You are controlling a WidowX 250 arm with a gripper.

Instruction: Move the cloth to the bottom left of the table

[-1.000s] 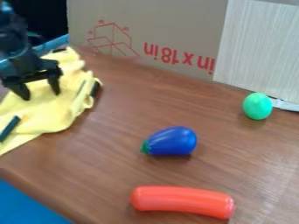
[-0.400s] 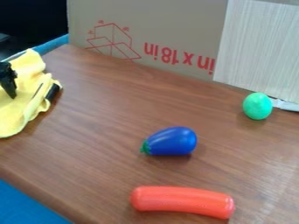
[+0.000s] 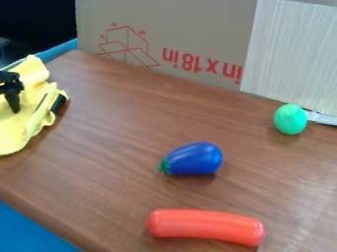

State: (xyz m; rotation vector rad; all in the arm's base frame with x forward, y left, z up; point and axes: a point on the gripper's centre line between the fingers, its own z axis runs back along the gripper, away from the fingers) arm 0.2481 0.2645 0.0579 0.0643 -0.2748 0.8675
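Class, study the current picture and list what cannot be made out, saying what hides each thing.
In the camera view:
- Yellow cloth: its left part is cut off by the left edge.
- Gripper: cut off by that edge; it is open, not gripping the cloth.
- Dark piece at the cloth's right side: too small to identify.
- Pale strip: cut off by the right edge.

- a broad lane of tabletop (image 3: 118,118) runs near to far between the yellow cloth (image 3: 26,128) and blue eggplant (image 3: 194,159);
- a narrower gap separates the eggplant from the red sausage (image 3: 205,227), the near obstacle;
- cardboard (image 3: 164,29) walls the far side; a green ball (image 3: 290,119) obstructs the right
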